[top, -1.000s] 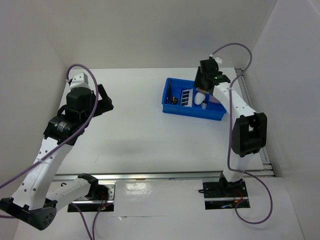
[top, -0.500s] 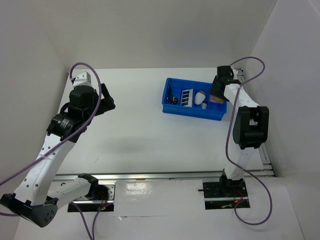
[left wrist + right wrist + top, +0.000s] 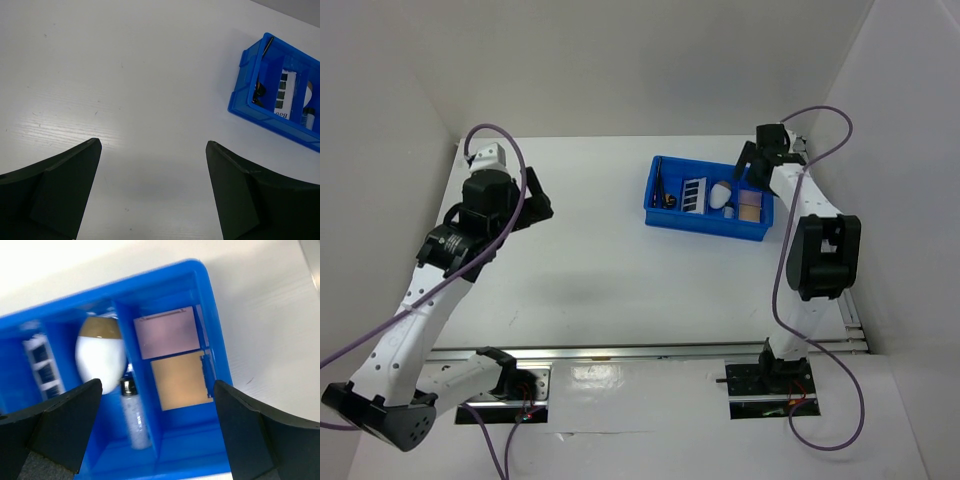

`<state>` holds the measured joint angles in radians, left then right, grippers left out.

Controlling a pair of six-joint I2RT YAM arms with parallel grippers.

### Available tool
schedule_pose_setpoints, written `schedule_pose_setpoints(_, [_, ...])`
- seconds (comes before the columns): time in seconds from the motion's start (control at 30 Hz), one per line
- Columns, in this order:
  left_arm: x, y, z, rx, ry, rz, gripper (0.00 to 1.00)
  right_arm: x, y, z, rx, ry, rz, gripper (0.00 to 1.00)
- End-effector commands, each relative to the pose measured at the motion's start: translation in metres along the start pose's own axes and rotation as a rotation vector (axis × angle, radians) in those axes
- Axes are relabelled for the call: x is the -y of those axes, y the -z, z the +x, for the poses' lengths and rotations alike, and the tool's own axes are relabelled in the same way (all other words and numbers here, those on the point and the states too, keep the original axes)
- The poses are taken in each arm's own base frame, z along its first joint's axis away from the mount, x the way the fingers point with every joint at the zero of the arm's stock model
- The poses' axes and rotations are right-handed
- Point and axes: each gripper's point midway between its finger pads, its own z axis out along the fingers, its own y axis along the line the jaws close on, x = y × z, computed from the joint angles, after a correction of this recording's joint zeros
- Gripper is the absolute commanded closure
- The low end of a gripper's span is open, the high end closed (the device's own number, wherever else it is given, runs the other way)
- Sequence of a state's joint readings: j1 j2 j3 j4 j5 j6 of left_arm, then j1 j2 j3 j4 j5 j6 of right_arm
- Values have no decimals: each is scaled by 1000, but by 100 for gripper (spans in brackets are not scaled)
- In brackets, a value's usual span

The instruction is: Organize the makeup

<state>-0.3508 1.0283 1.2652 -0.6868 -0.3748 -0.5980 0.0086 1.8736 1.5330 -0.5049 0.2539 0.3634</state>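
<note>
My right gripper (image 3: pixel 157 412) hangs wide open, holding nothing, right above the blue tray (image 3: pixel 216 325). The pink pad (image 3: pixel 167 332) and tan pad (image 3: pixel 180 381) lie edge to edge in the end compartment below it. The next compartment holds the white sponge (image 3: pixel 100 357) and clear vial (image 3: pixel 134 415). The palette (image 3: pixel 42 365) beyond is blurred and partly cut off, and the brushes (image 3: pixel 261 70) show only as thin dark lines. My left gripper (image 3: pixel 152 150) is spread wide over the table (image 3: pixel 125 75), well apart from the tray
</note>
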Motion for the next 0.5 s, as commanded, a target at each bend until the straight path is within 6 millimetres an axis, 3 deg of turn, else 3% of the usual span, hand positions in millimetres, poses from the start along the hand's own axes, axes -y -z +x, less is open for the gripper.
schedule_pose_setpoints(0.0, [10,-1,-3,8,-18,47,0,-10,59,-53,124,-61,-76,0])
schedule_pose_setpoints(0.27, [16,-7,6,-28,-25,74,0,27,116,-38,212,-174,-19,0])
schedule_pose_setpoints(0.3, [16,-7,6,-28,-34,74,0,33,115,-28,213,-184,-11,0])
schedule_pose_setpoints(0.33, [18,-7,7,-34,-34,85,0,40,131,-33,261,-200,-4,0])
schedule_pose_setpoints(0.47, [22,-5,2,-24,-29,103,0,56,146,-24,321,-170,-5,0])
